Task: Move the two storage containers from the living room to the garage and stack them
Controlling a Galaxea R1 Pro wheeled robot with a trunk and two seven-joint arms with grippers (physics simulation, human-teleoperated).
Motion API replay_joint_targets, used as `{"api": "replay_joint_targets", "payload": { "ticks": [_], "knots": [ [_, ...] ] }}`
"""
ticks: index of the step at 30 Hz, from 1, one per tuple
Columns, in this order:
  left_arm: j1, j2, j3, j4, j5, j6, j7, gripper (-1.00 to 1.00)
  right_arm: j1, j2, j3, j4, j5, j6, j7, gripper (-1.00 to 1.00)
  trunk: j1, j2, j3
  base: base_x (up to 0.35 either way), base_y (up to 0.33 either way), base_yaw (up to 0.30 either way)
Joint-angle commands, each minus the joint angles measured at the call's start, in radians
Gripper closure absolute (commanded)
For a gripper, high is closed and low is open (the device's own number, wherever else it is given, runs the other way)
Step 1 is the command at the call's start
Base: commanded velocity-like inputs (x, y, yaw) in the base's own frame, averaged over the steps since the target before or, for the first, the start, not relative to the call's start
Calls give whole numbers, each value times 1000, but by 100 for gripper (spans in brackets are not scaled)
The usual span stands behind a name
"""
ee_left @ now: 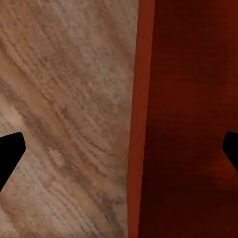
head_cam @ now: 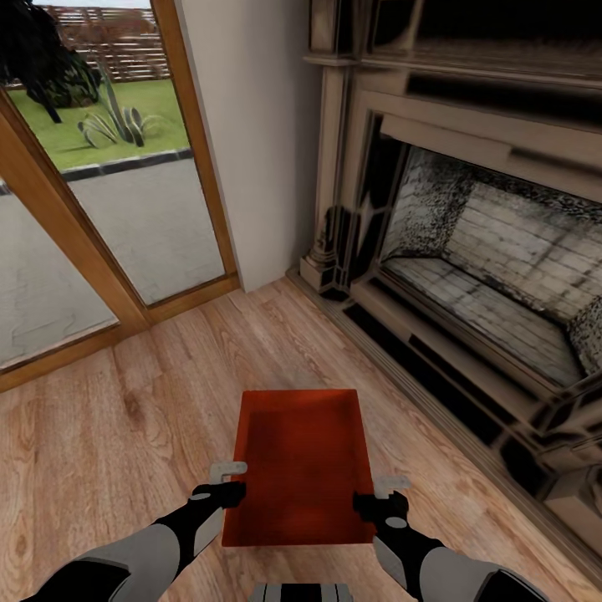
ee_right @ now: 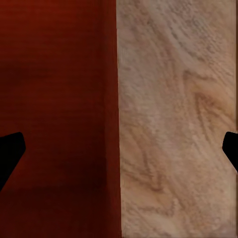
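One orange-red open-top storage container (head_cam: pixel 297 460) is on the light wood plank floor of the living room, straight ahead of me and empty inside. My left gripper (head_cam: pixel 230 481) is at its left wall and my right gripper (head_cam: pixel 380 495) at its right wall, both near the corners closest to me. In the left wrist view the left gripper (ee_left: pixel 124 153) is open, its fingers wide apart astride the container's wall (ee_left: pixel 144 124). The right gripper (ee_right: pixel 121 153) is likewise open astride the other wall (ee_right: pixel 111 99). Whether the fingers touch the walls is unclear.
A large ornate dark fireplace (head_cam: pixel 468 276) with a raised hearth runs along the right, close to the container. A wood-framed glass door (head_cam: pixel 100 209) onto a patio and lawn fills the left. A white wall (head_cam: pixel 251 125) stands between them. Plank floor (head_cam: pixel 125 435) lies on the left.
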Motion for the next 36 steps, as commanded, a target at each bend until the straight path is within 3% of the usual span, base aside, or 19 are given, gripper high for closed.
{"api": "replay_joint_targets", "payload": {
  "ticks": [1,29,36],
  "knots": [
    [-1,-1,-9,1,10,-3,3,-100,-1,-1,8,-2,-9,-1,-2,-100,0,0,-1,0,0,0],
    [-1,1,-7,0,9,-4,3,-100,-2,-21,14,-55,-3,6,11,-100,0,0,-1,0,0,0],
    [-1,1,-8,0,9,-4,3,-100,-2,-21,17,-55,-1,-5,11,-100,27,-49,-23,0,0,0]
  ]
}}
